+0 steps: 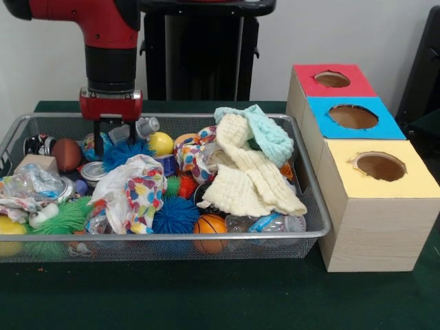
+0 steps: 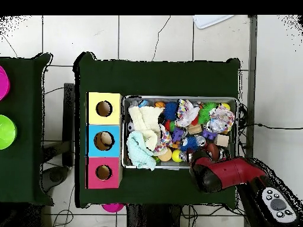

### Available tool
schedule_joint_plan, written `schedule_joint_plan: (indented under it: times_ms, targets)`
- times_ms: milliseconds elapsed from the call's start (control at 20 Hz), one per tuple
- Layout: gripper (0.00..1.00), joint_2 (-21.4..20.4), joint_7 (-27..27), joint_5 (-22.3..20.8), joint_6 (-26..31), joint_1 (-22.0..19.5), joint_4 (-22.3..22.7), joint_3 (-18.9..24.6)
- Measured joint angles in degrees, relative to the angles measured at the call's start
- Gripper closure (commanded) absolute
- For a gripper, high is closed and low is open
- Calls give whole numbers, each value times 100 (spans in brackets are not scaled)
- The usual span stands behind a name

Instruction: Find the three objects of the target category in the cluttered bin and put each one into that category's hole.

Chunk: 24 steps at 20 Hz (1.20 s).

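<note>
1. The wire bin [image 1: 313, 227] sits on the green table, heaped with toys and cloths; the cream cloth [image 1: 244, 175] and the spotted cloth [image 1: 137, 192] are the biggest things and hide much below them.
2. To the bin's right stands a row of three boxes with holes: the yellow box [image 1: 385, 199] nearest, the blue box [image 1: 353, 117] in the middle, the red box [image 1: 332, 79] farthest.
3. The gripper [image 1: 113, 141] hangs over the bin's far left corner, its two fingers parted and holding nothing, tips just above a blue spiky ball [image 1: 127, 152].
4. The target category cannot be told. Balls are plentiful: a yellow ball [image 1: 161, 144] sits just right of the gripper, and a small basketball [image 1: 210, 225] lies at the near rim.
5. For a clean pick, the arm should likely descend straight onto one exposed item, fingers astride it, clear of the cloths and the mesh wall.
</note>
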Motion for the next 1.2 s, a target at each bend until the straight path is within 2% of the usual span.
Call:
schedule_joint_plan:
  times_ms: [200, 450, 650, 1200]
  targets:
    - [0, 225, 1, -174, -142, 264, -211, -271]
    - [0, 243, 0, -206, -285, 555, -411, -516]
    - [0, 278, 0, -205, -302, 631, -469, -593]
    - [0, 536, 0, -205, -1113, 1390, -994, -1395]
